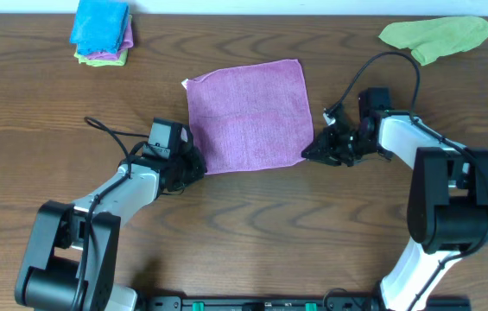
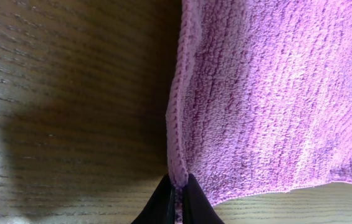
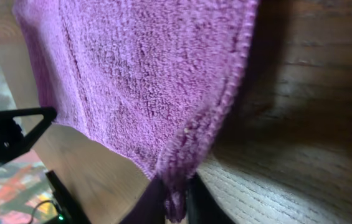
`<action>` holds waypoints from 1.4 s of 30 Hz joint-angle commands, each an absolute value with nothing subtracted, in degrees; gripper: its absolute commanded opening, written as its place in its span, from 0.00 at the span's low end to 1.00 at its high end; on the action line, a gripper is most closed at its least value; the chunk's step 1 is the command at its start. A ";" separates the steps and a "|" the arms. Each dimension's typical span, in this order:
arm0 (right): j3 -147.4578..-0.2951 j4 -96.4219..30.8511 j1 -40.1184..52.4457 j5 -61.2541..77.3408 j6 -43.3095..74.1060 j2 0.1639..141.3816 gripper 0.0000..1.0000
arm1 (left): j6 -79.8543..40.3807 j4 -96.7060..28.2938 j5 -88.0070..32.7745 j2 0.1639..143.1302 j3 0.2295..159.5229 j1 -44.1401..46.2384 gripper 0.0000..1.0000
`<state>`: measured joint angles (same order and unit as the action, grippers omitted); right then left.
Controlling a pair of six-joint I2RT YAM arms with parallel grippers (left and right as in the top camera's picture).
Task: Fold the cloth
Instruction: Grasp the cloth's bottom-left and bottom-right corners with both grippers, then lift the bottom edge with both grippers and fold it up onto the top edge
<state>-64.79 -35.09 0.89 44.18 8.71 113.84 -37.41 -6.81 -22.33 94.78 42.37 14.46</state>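
purple terry fills the middle of the scene: the square purple microfibre cloth (image 1: 248,114) lies spread flat on the brown wooden table (image 1: 252,233), with only its two near corners taken up. the left gripper (image 2: 177,205) is pinched narrow on the cloth's near left corner, fabric squeezed between its jaws. the right gripper (image 3: 176,198) is clamped the same way on the near right corner, where the hem hangs a little off the wood. this looks like the grasp before the first fold, with no crease made yet. the next move likely calls for both arms to lift together and carry the near edge over to the cloth's far edge, keeping the hem taut and level so the corners meet. a stack of folded blue, pink and green cloths (image 1: 102,33) sits well beyond the cloth's far left corner, and a crumpled green cloth (image 1: 438,36) well beyond its far right. neither lies in the fold's path, so the main risk is a corner slipping from a pinch.
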 commanded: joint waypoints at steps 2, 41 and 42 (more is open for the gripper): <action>-64.82 -35.53 1.15 45.78 9.45 114.19 0.02 | -35.94 -6.59 -22.46 95.39 42.28 14.24 0.06; -91.81 -23.35 4.47 38.94 20.60 124.14 0.02 | -29.69 -3.36 -14.72 114.63 77.69 7.84 0.06; -93.23 -23.35 4.43 38.79 20.82 125.03 0.02 | -29.39 -4.14 -14.74 115.92 79.64 7.68 0.06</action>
